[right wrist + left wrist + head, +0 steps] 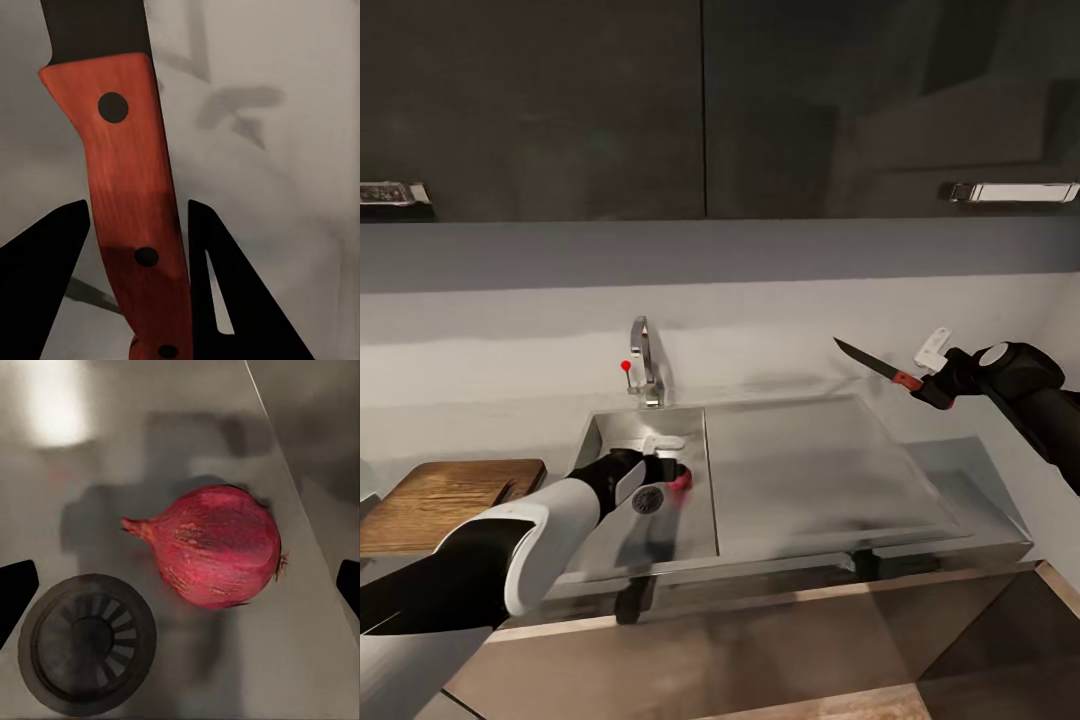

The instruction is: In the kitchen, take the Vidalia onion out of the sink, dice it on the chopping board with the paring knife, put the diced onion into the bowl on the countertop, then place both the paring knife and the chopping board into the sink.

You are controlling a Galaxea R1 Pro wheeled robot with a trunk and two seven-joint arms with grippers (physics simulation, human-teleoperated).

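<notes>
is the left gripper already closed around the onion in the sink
No, the left gripper is open, its fingertips wide apart on either side of the onion, not touching it.

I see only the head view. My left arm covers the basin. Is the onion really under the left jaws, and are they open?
Observer: Yes. The left wrist view shows the onion lying on the sink floor, between the wide-open left gripper fingertips, not touched.
Operator: Where is the drain?
Observer: The drain is right beside the onion, apart from it.
Operator: Is the knife firmly held?
Observer: The right wrist view shows the right gripper shut on the paring knife at its red handle.
</notes>
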